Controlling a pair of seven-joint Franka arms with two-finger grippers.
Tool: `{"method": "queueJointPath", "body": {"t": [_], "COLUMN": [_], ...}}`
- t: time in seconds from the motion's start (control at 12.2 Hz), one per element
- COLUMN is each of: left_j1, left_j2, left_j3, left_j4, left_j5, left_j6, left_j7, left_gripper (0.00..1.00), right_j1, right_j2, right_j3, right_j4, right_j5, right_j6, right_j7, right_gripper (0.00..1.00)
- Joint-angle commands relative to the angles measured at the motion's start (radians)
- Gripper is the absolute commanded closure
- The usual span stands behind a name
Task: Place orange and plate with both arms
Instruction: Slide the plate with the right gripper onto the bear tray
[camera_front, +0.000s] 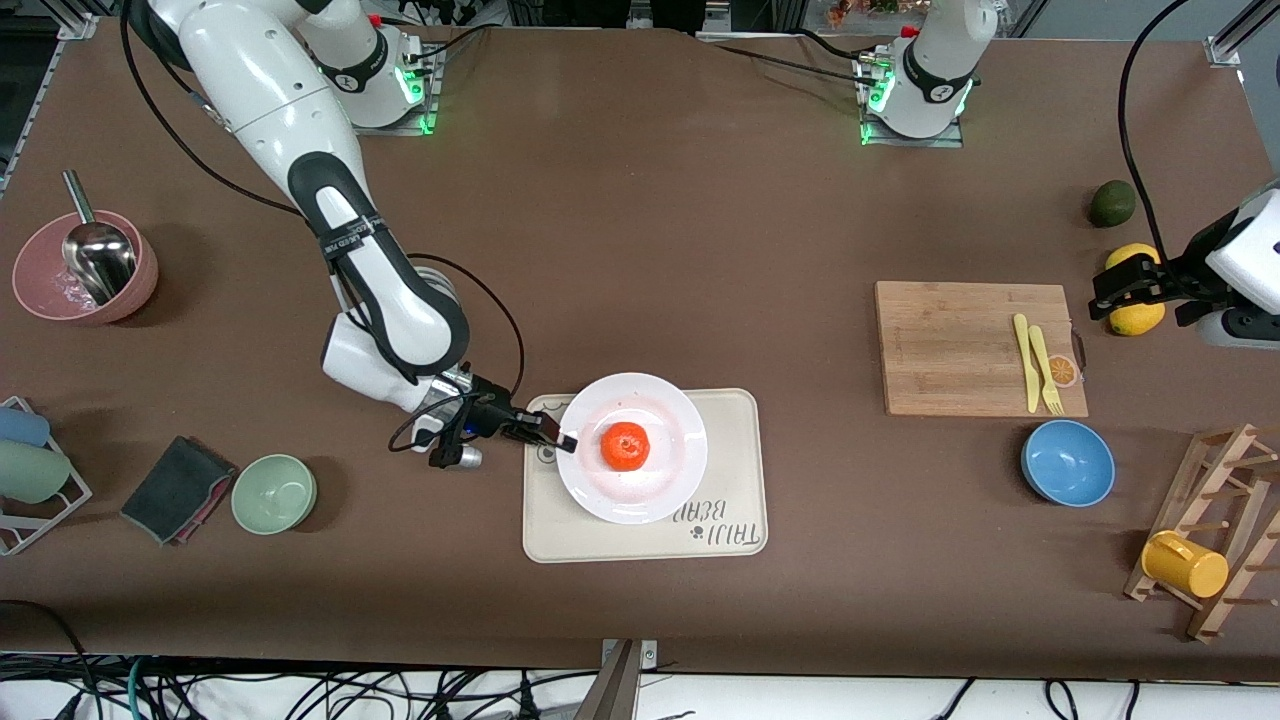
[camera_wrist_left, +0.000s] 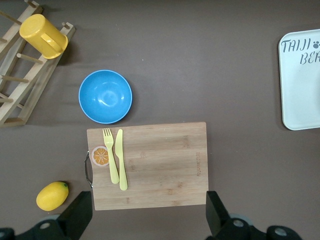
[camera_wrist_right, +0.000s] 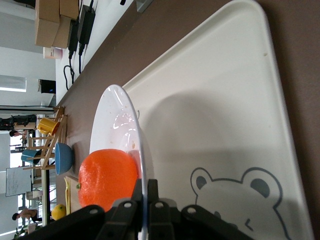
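Your right gripper (camera_front: 560, 440) pinches the plate (camera_front: 660, 480) rim at nine o'clock, arm bent low; the plate (glossy white) carries the orange (camera_front: 626, 446) over the tray (camera_front: 735, 520). Left gripper (camera_front: 1125, 290) waits, spread wide, over a lemon (camera_front: 1140, 318).

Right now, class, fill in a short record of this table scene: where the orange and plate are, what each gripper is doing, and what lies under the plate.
orange: resting in the well of the plate
plate: above the tray, held by its rim
tray: cream, bear print, under the plate
right gripper: shut on the plate's rim at the right arm's end
left gripper: open, holding nothing, over the cutting board; this arm waits
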Motion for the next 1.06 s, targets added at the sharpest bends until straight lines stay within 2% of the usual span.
{"method": "queueJointPath", "body": {"t": [0.0,0.33,0.57,0.65,0.74,0.82,0.9,0.98], "left_j1": [-0.001,-0.002,-0.001,-0.001,-0.001,-0.001,-0.001,-0.001], "left_j2": [0.002,0.002,0.002,0.002,0.002,0.002,0.002,0.002], "left_j3": [0.0,0.0,0.0,0.0,0.0,0.0,0.0,0.0], "left_j4": [0.015,0.015,0.015,0.015,0.015,0.015,0.015,0.015], "left_j5": [0.001,0.001,0.001,0.001,0.001,0.001,0.001,0.001], "left_j6": [0.001,0.001,0.001,0.001,0.001,0.001,0.001,0.001], "left_j7": [0.023,0.023,0.023,0.023,0.023,0.023,0.023,0.023], "left_gripper": [0.0,0.0,0.0,0.0,0.0,0.0,0.0,0.0], "right_j1": [-0.003,0.01,0.008,0.008,0.004,-0.003,-0.003,-0.007], "right_j2": [0.044,0.146,0.162,0.162,0.161,0.158,0.153,0.15], "right_j3": [-0.006,-0.006,-0.006,-0.006,-0.006,-0.006,-0.006,-0.006], "right_j4": [0.043,0.167,0.175,0.174,0.175,0.175,0.175,0.175], "right_j5": [-0.048,-0.05,-0.049,-0.05,-0.056,-0.088,-0.139,-0.179], "right_j6": [-0.023,-0.025,-0.025,-0.025,-0.025,-0.025,-0.025,-0.025], "right_j7": [0.015,0.021,0.013,0.01,0.006,0.003,0.003,0.001], "right_gripper": [1.0,1.0,1.0,0.82,0.69,0.48,0.36,0.06]}}
